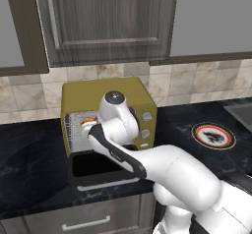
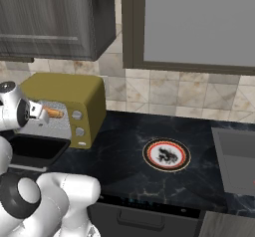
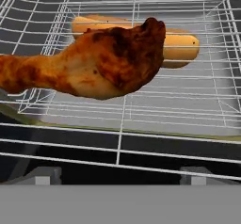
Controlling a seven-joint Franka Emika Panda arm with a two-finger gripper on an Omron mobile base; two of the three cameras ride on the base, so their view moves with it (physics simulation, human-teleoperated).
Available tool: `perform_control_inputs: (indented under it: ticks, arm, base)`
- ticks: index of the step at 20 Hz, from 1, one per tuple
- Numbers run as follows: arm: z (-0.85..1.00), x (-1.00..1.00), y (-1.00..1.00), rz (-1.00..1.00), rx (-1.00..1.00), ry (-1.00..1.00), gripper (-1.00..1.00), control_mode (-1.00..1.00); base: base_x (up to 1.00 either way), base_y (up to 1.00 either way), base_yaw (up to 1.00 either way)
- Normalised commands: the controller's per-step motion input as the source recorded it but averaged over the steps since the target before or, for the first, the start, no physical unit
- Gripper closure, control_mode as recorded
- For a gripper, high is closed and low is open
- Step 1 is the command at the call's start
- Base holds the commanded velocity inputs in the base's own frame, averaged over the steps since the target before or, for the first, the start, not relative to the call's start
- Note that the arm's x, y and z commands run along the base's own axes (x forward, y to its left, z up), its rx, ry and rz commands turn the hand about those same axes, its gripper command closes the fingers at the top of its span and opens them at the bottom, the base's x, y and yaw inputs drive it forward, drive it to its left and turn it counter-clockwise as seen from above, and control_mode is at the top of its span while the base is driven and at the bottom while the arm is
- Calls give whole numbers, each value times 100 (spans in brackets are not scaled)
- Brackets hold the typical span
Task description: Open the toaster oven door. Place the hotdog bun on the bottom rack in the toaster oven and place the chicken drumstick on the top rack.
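Note:
The mustard-yellow toaster oven (image 1: 106, 93) stands on the black counter. Its dark door (image 1: 93, 166) is folded down flat in front of it. In the hand view the reddish-brown chicken drumstick (image 3: 94, 68) lies across a wire rack (image 3: 117, 138) inside the oven. The orange-tan hotdog bun (image 3: 181, 46) lies farther in, partly hidden behind the drumstick, and looks to be on a lower rack. My gripper (image 3: 121, 175) is open at the oven's mouth, just short of the drumstick, with nothing between its fingers. In the left base view my wrist hides most of the opening.
A red-rimmed plate (image 2: 166, 155) with a dark pattern sits on the counter right of the oven (image 2: 64, 89). A sink (image 2: 234, 156) lies at the far right. Wall cabinets hang above the oven, and the lowered door (image 2: 35, 149) ends short of the counter's front edge.

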Motion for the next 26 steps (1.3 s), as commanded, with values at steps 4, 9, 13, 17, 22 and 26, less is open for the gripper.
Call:
perform_control_inputs:
  ticks: [4, 9, 13, 17, 22, 26]
  arm:
    - [7, 36, 1, -6, 0, -1, -100, -100]
    - [1, 38, 6, -1, -1, -6, -100, -100]
    - [1, 34, 8, 0, -2, -10, -100, -100]
    - [0, 28, 5, 0, -1, -5, -100, -100]
    - [2, 4, 5, 0, 0, 0, -100, -100]
    - [8, -30, 2, 0, 0, -1, -100, -100]
  base:
    - [0, 0, 0]
    - [0, 0, 0]
    - [0, 0, 0]
    - [0, 0, 0]
    - [0, 0, 0]
    - [0, 0, 0]
